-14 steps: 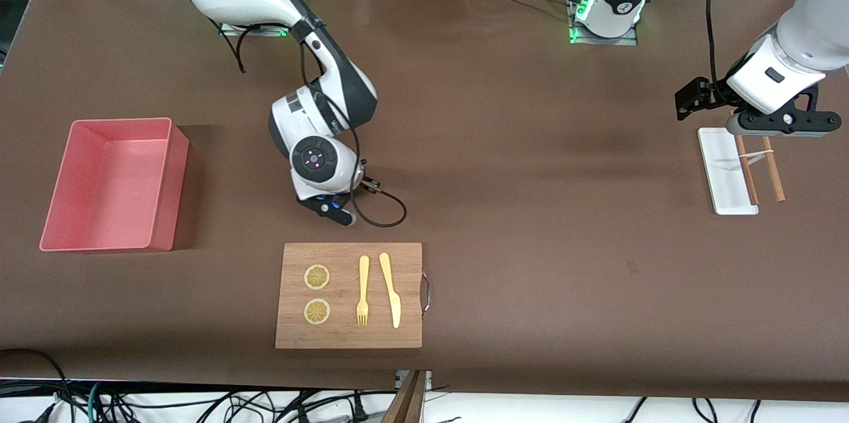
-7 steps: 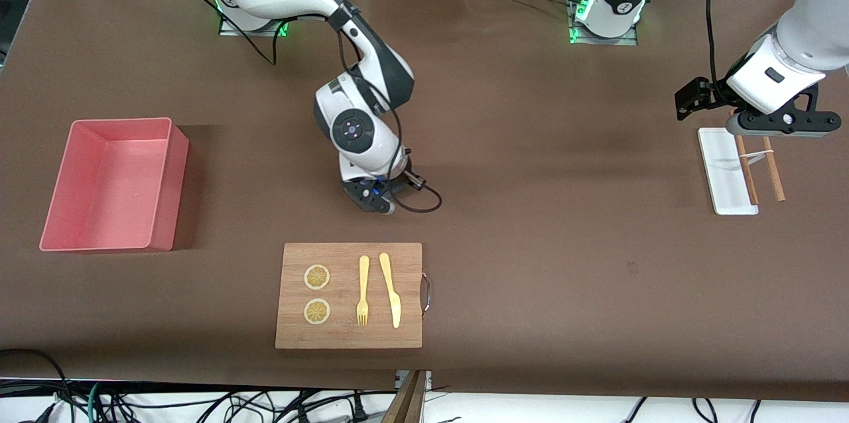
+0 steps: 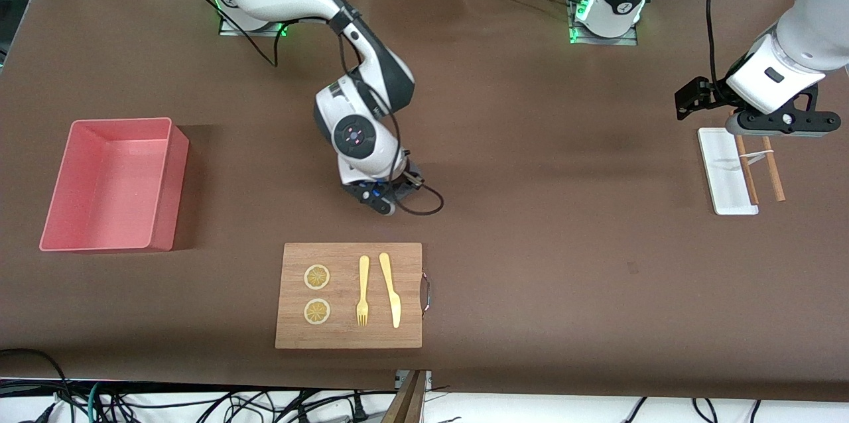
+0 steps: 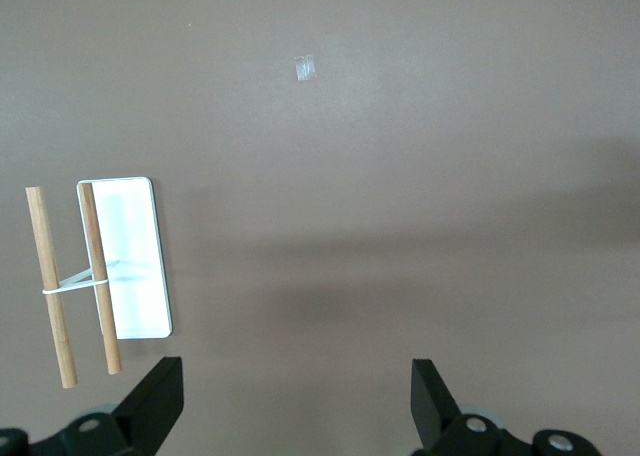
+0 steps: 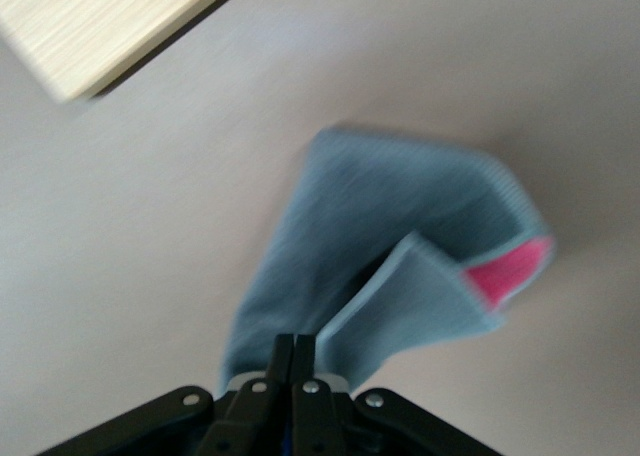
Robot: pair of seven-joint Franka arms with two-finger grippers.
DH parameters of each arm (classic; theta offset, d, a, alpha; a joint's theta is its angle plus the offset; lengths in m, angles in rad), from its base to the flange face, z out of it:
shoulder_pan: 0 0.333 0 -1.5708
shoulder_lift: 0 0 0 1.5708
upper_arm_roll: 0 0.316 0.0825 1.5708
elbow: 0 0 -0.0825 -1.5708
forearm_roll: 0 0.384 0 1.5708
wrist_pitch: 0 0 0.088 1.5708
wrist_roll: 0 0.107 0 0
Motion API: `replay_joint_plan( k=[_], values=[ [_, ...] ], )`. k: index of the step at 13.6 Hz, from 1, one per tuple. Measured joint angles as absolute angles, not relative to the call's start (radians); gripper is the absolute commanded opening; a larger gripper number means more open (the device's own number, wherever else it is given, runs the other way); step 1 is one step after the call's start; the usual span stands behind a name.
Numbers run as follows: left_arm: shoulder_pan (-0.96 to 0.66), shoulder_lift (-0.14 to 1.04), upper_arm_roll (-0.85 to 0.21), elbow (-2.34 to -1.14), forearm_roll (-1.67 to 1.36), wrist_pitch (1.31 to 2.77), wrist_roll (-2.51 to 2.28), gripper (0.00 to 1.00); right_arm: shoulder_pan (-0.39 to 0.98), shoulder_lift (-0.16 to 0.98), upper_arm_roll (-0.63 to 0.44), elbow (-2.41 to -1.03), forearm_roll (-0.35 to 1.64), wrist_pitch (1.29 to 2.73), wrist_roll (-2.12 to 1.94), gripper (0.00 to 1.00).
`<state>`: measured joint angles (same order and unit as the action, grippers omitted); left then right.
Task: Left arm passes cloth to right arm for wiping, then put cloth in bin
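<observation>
The grey cloth (image 5: 400, 216) with its red patch (image 5: 515, 271) hangs partly folded from my right gripper over the brown table, close to a corner of the wooden board (image 5: 100, 16). My right gripper (image 5: 295, 341) is shut on one edge of the cloth and held a little above the table. In the front view the right gripper (image 3: 381, 201) sits just farther from the camera than the board (image 3: 348, 296), and its wrist hides the cloth. The pink bin (image 3: 174, 184) stands empty toward the right arm's end. My left gripper (image 3: 786, 123) (image 4: 295, 396) waits open and empty over the table beside the white tray.
The board carries two lemon slices (image 3: 317, 277), a yellow fork (image 3: 363, 290) and a yellow knife (image 3: 391, 290). A small white tray (image 3: 719, 171) (image 4: 135, 266) with two wooden sticks (image 3: 773, 168) lies at the left arm's end. A black cable (image 3: 424, 201) loops beside the right wrist.
The right arm has swept over the table toward the left arm's end, carrying the cloth, and is still moving. The left arm has not moved.
</observation>
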<state>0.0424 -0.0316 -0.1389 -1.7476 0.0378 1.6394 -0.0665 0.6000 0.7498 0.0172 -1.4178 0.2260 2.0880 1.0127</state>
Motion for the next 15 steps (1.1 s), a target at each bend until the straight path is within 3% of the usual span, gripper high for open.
replay_joint_plan(
  k=[9,15],
  values=[
    [0.043,-0.032,-0.138,-1.748,0.038,1.638,-0.029,1.0,0.38,0.742,0.006,-1.397,0.093,1.833,0.614,0.0],
    [0.043,-0.032,-0.137,-1.743,0.038,1.638,-0.029,1.0,0.349,0.732,-0.126,-1.391,0.086,1.74,0.338,0.0]
  ],
)
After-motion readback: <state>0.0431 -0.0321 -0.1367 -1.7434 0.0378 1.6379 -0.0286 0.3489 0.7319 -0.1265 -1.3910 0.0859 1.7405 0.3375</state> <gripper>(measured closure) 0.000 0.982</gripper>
